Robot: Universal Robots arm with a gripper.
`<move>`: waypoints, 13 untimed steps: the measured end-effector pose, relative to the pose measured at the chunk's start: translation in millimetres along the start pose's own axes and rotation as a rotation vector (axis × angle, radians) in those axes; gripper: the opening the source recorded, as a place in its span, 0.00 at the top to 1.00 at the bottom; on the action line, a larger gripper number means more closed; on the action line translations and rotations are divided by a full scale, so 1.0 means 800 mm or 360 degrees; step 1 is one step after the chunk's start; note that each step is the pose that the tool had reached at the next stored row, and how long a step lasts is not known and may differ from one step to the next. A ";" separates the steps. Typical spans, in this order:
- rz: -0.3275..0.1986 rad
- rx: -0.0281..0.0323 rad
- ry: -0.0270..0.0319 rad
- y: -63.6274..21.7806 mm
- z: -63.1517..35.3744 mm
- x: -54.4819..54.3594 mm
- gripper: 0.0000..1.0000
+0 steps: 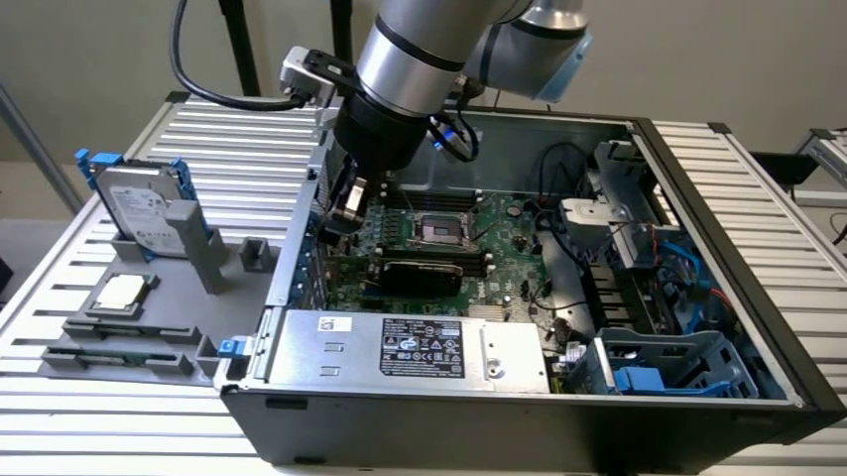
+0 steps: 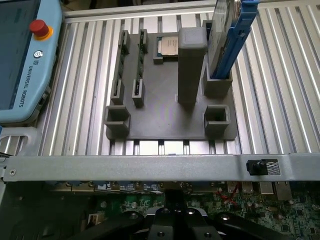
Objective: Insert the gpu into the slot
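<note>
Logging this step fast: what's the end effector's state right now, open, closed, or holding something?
End effector: closed, holding nothing; it is low inside the case, over the motherboard beside the gpu.

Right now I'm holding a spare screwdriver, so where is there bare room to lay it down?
Free: the ribbed aluminium table on the exterior view's right of the computer case, and the flat middle of the grey fixture plate between its sockets. Crowded: inside the case, where the tool hangs over the motherboard beside the gpu.
</note>
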State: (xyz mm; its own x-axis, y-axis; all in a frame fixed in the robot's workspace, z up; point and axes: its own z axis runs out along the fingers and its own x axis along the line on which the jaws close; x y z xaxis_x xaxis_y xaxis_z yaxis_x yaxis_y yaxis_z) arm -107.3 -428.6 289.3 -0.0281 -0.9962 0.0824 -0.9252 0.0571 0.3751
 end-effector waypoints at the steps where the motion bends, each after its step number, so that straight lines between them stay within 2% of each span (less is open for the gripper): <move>1: 0.0001 -0.00002 0.00000 0.000 0.000 0.000 0.89; 8: 0.0004 0.00003 -0.00013 0.000 0.001 0.000 0.89; 11: 0.0005 0.00045 -0.00023 0.000 0.002 0.000 0.89; 13: 0.0007 0.00107 -0.00033 0.000 0.002 0.000 0.89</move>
State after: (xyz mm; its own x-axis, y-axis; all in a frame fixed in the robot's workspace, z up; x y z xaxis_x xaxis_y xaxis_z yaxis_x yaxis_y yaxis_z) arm -107.7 -428.5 287.4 -0.0328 -0.9961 0.0821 -0.9276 0.0609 0.3685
